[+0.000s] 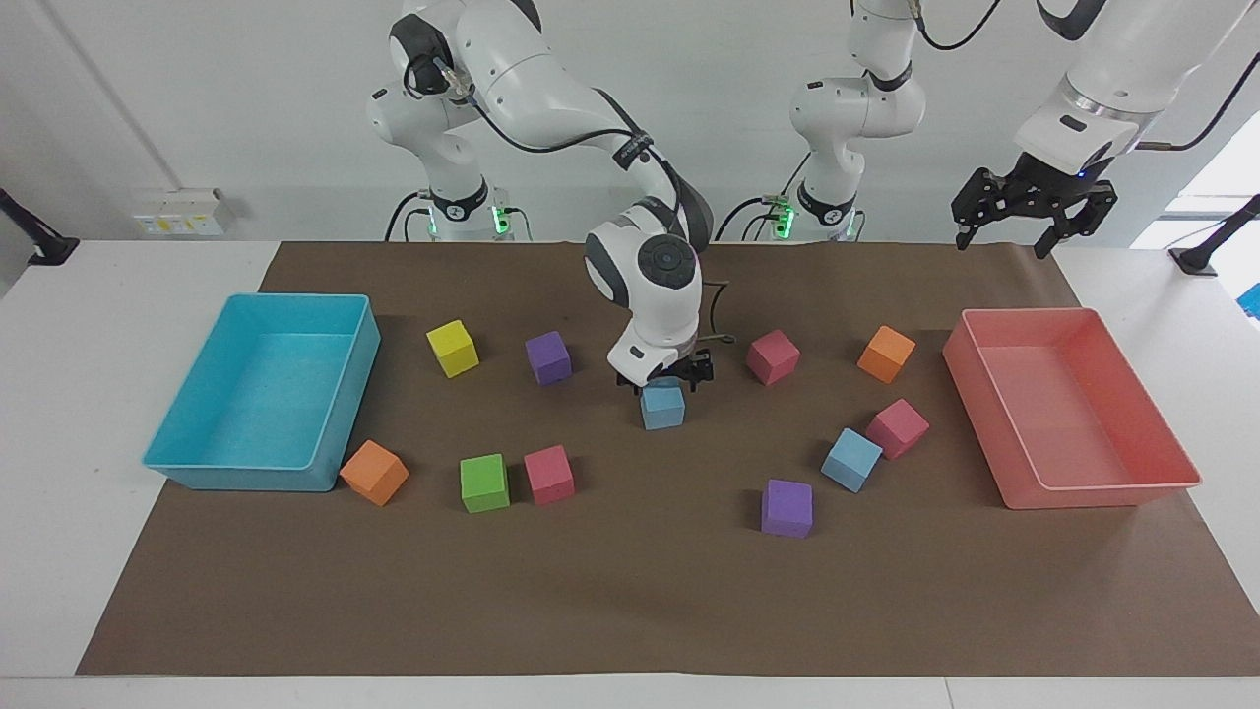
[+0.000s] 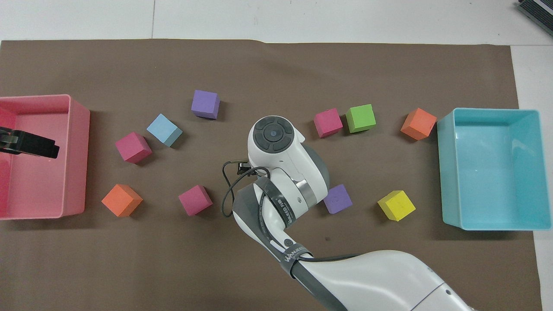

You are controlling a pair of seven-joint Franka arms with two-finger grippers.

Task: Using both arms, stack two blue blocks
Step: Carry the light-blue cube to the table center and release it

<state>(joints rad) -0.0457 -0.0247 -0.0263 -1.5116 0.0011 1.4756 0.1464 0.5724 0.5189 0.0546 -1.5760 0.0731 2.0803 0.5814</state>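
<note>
One blue block (image 1: 662, 407) rests on the brown mat mid-table. My right gripper (image 1: 665, 380) stands straight over it, open, with a black finger on each side of the block's top. In the overhead view the right arm's wrist hides both this block and the gripper. The other blue block (image 1: 851, 459) (image 2: 163, 129) lies on the mat toward the left arm's end, close to a pink cube (image 1: 897, 427). My left gripper (image 1: 1030, 228) hangs open and empty, high over the robots' end of the pink tray (image 1: 1102, 488), where the arm waits.
A cyan tray (image 1: 330, 433) sits at the right arm's end. Purple cubes (image 1: 547, 356) (image 1: 787, 508), pink cubes (image 1: 773, 355) (image 1: 549, 475), orange cubes (image 1: 886, 354) (image 1: 374, 473), a yellow cube (image 1: 453, 348) and a green cube (image 1: 483, 483) are scattered around the middle.
</note>
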